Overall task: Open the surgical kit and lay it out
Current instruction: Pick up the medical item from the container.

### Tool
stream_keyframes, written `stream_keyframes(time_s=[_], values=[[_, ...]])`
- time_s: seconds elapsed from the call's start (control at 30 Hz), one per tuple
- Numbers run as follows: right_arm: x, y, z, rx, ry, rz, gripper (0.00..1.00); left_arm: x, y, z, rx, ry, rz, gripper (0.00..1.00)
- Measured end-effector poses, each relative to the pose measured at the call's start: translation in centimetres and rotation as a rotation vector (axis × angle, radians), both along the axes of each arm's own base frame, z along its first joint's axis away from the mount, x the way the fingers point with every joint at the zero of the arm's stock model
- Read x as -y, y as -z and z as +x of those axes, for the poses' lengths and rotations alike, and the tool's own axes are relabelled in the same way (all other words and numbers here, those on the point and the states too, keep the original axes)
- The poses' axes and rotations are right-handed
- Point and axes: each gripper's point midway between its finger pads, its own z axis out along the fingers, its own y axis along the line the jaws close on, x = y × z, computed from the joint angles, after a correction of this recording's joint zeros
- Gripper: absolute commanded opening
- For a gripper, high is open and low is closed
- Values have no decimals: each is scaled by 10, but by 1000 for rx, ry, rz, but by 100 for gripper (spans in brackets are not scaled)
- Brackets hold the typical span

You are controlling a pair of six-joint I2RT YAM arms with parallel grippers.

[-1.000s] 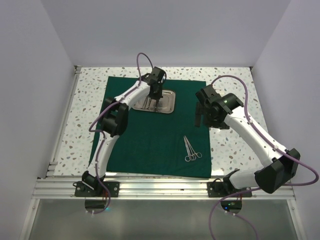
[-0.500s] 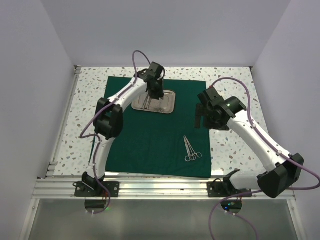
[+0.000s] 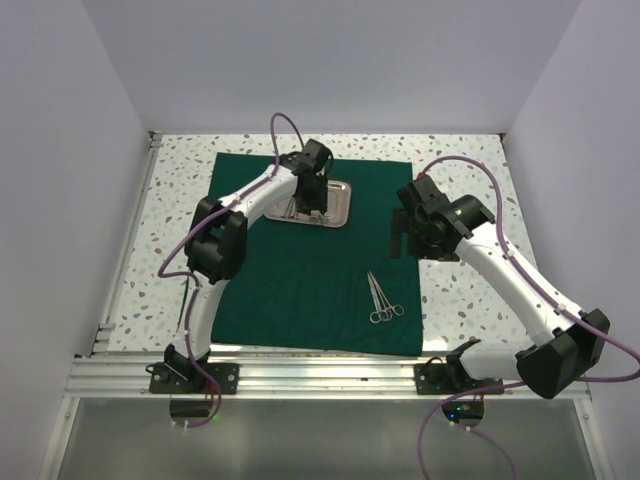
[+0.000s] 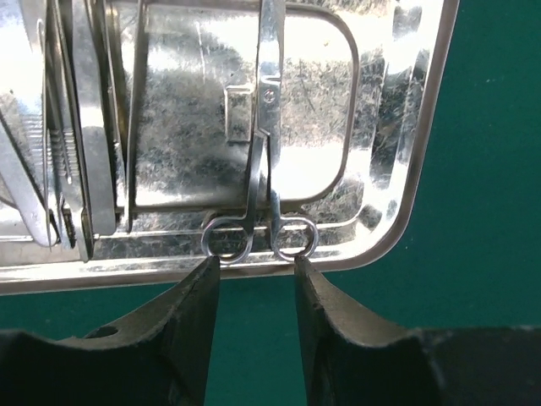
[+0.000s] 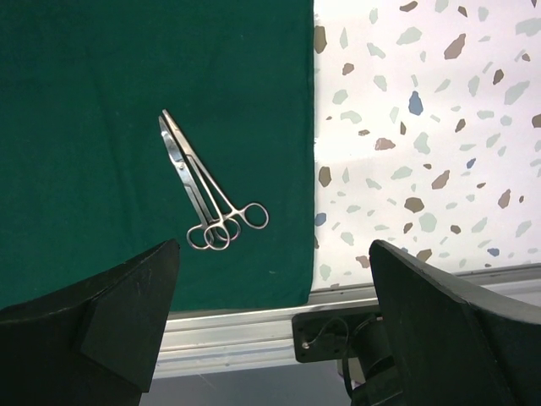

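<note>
Landmark: the steel tray [image 3: 341,191], a shiny rectangle with rounded corners and a raised rim; all places below are given from it.
Drape: the dark green drape [image 3: 300,290] lies opened flat beneath the tray and spreads away from it on every side, farthest toward the arm bases.
Tray contents: one ring-handled instrument [image 4: 264,169] lies crosswise in the tray, its two rings against the tray rim nearest the left wrist camera; several thin silver instruments [image 4: 76,152] are bunched along the tray's left part in that view, too overlapped to tell apart.
Left gripper: the left gripper [image 4: 254,264] hangs over the tray's near rim, its fingers [image 4: 199,288] parted, one on each side of the two rings; whether they touch the rings cannot be told.
Laid-out pair: two ring-handled instruments [image 5: 207,199] lie overlapped on the drape, outside the tray and well apart from it, nearer the arm bases and to its right in the top view.
Right gripper: the right gripper [image 5: 275,245] is held to the right of the tray over the drape's right border, fingers spread wide and holding nothing.
Table: the speckled table [image 3: 470,180] shows around the drape, beyond the tray on all sides but the one toward the arm bases.
Rail: an aluminium rail [image 3: 320,375] runs along the table edge farthest from the tray.
</note>
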Motion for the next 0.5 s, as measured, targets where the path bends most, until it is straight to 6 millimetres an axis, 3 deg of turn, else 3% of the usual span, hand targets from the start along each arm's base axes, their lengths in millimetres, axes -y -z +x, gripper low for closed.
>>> stream_keyframes(time_s=[0.27,0.5], values=[[0,5,1,-20,-5,-16,98,13,3,26,44,-3,12,43],[-1,11,3,-41,-5,-28,98,6,10,22,26,-11,46,40]])
